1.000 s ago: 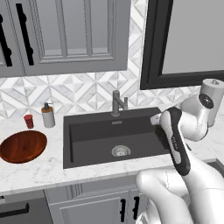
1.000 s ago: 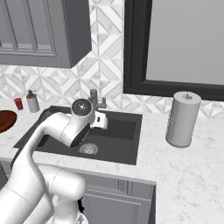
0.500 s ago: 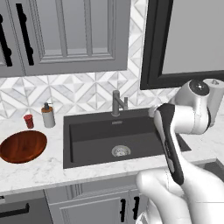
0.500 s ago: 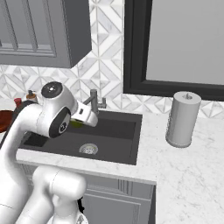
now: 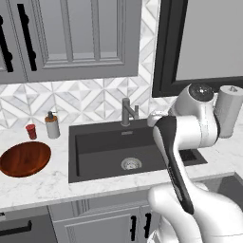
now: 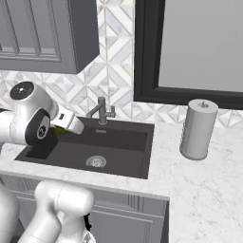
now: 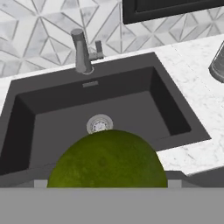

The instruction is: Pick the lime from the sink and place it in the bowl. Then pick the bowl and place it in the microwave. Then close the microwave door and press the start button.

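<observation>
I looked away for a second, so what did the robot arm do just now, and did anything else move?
The arm swung up and back above the sink, carrying the lime out of the basin. In the right base view the lime peeks out by the hand. The bowl, faucet, red cup and paper towel roll stayed put.
</observation>
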